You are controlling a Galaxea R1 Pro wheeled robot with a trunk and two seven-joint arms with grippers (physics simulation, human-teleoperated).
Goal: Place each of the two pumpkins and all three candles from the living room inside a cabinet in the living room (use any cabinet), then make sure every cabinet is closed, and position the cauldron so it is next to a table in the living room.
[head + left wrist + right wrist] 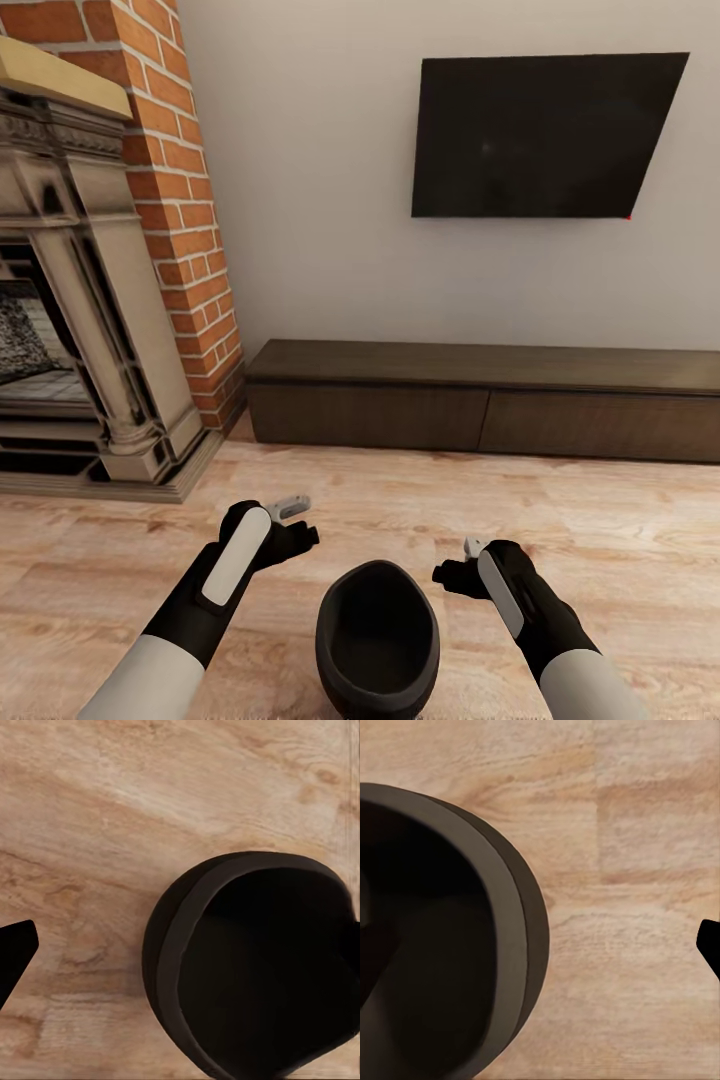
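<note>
The matte-black cauldron (378, 640) stands on the wood-plank floor right in front of me, its wide mouth empty. My left gripper (300, 522) hovers open just off its left side, and my right gripper (452, 563) hovers open off its right side; neither touches it. Both wrist views look down on the cauldron (255, 967) (442, 937), each with one dark fingertip (11, 960) (711, 945) at the frame edge. The low dark-brown cabinet (480, 400) runs along the far wall with both fronts closed. The pumpkins, candles and table are out of view.
An ornate beige fireplace (70, 300) with a brick chimney (185, 200) stands at the left, its stone base reaching onto the floor. A black TV (545, 135) hangs on the wall above the cabinet. Open plank floor (560, 500) lies between me and the cabinet.
</note>
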